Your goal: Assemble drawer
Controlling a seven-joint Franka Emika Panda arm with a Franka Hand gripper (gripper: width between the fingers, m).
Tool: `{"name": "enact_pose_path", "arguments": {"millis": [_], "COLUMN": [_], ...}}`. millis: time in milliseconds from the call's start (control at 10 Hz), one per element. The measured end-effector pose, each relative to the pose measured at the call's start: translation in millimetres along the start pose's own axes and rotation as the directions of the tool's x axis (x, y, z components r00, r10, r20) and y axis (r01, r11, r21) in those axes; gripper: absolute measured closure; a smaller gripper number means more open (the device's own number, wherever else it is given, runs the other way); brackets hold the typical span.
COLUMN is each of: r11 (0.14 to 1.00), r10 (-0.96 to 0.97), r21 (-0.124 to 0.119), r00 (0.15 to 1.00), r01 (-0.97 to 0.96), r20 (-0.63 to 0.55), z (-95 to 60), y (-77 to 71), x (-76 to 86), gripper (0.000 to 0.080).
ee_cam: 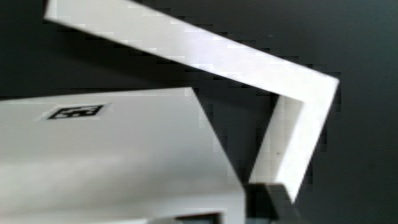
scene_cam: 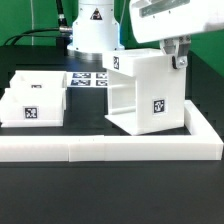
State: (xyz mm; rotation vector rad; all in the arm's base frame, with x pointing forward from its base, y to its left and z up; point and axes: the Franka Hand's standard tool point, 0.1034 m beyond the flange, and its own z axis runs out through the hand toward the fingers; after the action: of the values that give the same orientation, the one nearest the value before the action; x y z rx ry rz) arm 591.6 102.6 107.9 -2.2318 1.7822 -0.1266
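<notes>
The white drawer housing [scene_cam: 150, 95] is held tilted with a square tag on its front face, in the corner of the border wall. A tagged face of it also shows in the wrist view [ee_cam: 107, 150]. Two shallow tagged trays lie at the exterior view's left, one in front [scene_cam: 35, 108] and one behind it [scene_cam: 40, 80]. My gripper [scene_cam: 179, 58] is at the housing's upper back right corner. In the wrist view one dark finger [ee_cam: 263, 202] lies against the housing's edge. The jaws are nearly closed, gripping the housing.
The long low white L-shaped border wall [scene_cam: 110, 148] runs along the front and up the exterior view's right side, and shows in the wrist view [ee_cam: 294, 100]. The marker board [scene_cam: 92, 80] lies at the back, by the robot base.
</notes>
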Motion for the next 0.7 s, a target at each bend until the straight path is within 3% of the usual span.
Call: {"name": "enact_pose_path", "arguments": {"millis": [200,500,700], "r11": [0.987,0.987,0.989], "r10": [0.160,0.161,0.150], "r21": [0.015,0.014,0.001], "r00": [0.987,0.987,0.988], "r01": [-0.161,-0.161,-0.150], "r20": [0.011,0.016,0.028], "z": [-0.8,0.0,5.2], "y": [-7.1,-7.2,-14.1], "x": [-0.9,-4.2,-10.7], "gripper": [0.0751,0.0751,0.0751]}}
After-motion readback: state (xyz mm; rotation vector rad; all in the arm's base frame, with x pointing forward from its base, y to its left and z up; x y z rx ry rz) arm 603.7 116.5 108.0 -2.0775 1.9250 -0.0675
